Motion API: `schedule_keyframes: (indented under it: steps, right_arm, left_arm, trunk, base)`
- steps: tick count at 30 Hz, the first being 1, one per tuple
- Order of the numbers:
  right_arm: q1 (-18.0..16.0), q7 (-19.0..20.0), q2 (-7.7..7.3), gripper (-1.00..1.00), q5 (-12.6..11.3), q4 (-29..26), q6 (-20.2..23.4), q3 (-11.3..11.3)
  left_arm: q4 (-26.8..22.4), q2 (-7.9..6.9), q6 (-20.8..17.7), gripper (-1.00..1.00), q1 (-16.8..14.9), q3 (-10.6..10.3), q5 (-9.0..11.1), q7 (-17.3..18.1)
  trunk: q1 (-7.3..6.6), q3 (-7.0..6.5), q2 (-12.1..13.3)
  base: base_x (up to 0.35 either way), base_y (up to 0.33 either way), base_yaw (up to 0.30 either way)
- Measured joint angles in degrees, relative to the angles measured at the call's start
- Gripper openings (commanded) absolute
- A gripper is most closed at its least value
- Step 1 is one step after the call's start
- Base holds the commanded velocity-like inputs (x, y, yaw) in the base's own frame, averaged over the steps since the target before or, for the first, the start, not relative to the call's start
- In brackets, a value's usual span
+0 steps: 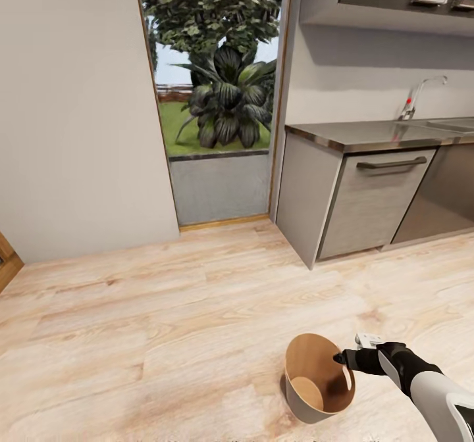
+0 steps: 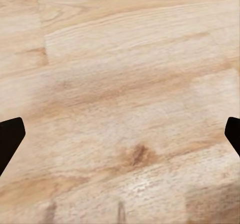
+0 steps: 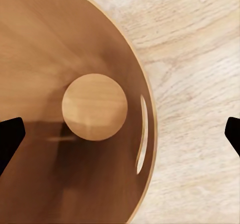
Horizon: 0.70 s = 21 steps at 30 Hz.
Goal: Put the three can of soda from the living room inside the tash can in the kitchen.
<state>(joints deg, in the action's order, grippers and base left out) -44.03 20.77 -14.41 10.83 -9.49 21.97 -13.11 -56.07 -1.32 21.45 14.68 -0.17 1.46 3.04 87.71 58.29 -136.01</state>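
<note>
The tash can (image 1: 319, 377) stands on the wood floor (image 1: 164, 323) at the near right of the kitchen, in front of the steel counter (image 1: 368, 134), with the right hand (image 1: 349, 360) held over its right rim, fingers spread wide and holding nothing; the left hand (image 2: 120, 139) is likewise spread above bare floor. Looking down through the right hand's camera, the bin's brown inside (image 3: 75, 74) appears empty, with no can of soda in it. I judge the bin light, stiff and easily tipped, best gripped at the rim by its handle slot (image 3: 142, 134).
</note>
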Motion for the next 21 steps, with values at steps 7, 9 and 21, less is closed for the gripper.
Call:
schedule_keyframes:
  steps: [7, 9, 21]
  right_arm:
    - [0.0, 0.0, 0.00, 1.00, 0.0, 0.0, -0.1, 0.0]
    - [0.0, 0.0, 0.00, 1.00, 0.0, 0.0, -0.1, 0.0]
    - [0.0, 0.0, 0.09, 1.00, 0.1, 0.0, -0.1, 0.1]
  left_arm:
    - [0.0, 0.00, 0.0, 1.00, 0.0, 0.0, -0.1, 0.0]
    - [0.0, 0.00, 0.0, 1.00, 0.0, 0.1, 0.0, 0.0]
    - [-0.1, 0.00, 0.1, 1.00, 0.0, 0.3, 0.2, 0.0]
  trunk:
    - [1.54, 1.26, -2.8]
    - [1.98, 1.62, -3.6]
    - [2.64, 2.16, -4.8]
  base:
    - [0.000, 0.000, 0.000]
    - [0.000, 0.000, 0.000]
    - [0.000, 0.000, 0.000]
